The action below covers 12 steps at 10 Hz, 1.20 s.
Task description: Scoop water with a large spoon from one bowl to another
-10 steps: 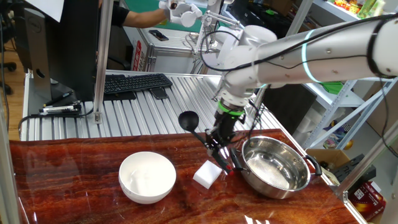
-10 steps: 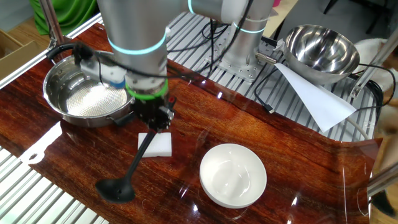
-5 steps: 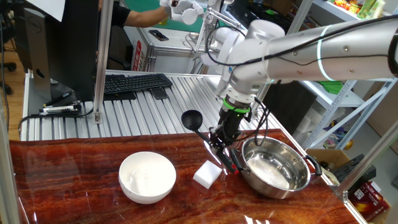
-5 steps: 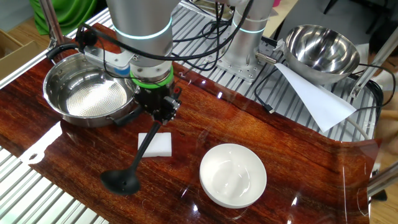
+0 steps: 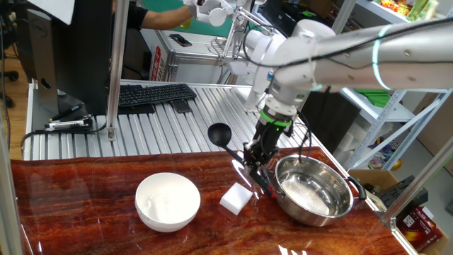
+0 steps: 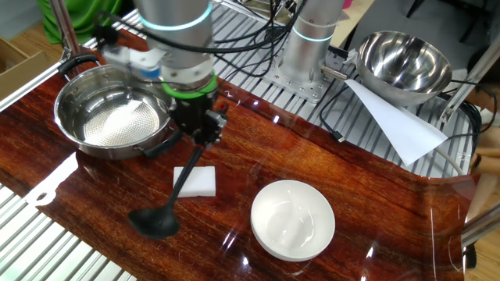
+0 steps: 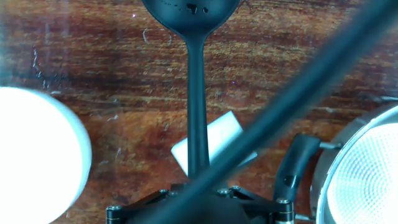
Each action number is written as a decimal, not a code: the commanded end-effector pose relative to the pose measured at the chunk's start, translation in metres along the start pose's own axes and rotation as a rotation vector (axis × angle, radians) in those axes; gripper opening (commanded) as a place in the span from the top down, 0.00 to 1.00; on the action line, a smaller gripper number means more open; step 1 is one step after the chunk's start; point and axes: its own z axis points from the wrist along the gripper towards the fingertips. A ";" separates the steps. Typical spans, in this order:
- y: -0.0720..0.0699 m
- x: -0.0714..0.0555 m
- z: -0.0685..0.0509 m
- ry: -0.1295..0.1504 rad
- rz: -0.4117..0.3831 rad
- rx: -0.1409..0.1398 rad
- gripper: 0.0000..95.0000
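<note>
In one fixed view the gripper point(image 5: 256, 157) is clamped on the lower end of the ladle point(image 5: 228, 144), holding it clear of the table with the handle slanting up and away from the fingers to the cup, which hangs high on the far side from the steel bowl point(image 5: 316, 188). That bowl sits just beside the gripper; the white bowl point(image 5: 168, 201) lies well off on the other side, and a white block point(image 5: 237, 197) rests just below the handle. By my reading the ladle is grasped but no scooping has begun; the next move calls for swinging the cup round and down into the steel bowl.

In the other fixed view the gripper point(image 6: 201, 134) stands next to the steel bowl's point(image 6: 109, 121) rim, its handle crossing over the block point(image 6: 195, 180). The cup points away from both bowls. No water shows in it; the steel bowl gives only a bright sheen.

In the hand view the ladle point(image 7: 197, 99) runs straight out from the closed fingers, a thin black stem widening to a round, deep, matte cup. The white bowl point(image 7: 37, 152) is at one edge, the steel bowl point(image 7: 367, 168) at the other.
</note>
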 end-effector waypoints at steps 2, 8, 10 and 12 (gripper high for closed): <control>0.001 0.003 0.000 -0.022 0.012 0.017 1.00; 0.001 0.003 0.000 -0.017 0.022 0.032 1.00; 0.001 0.003 0.000 -0.015 0.020 0.034 1.00; 0.001 0.003 0.000 -0.011 0.027 0.037 1.00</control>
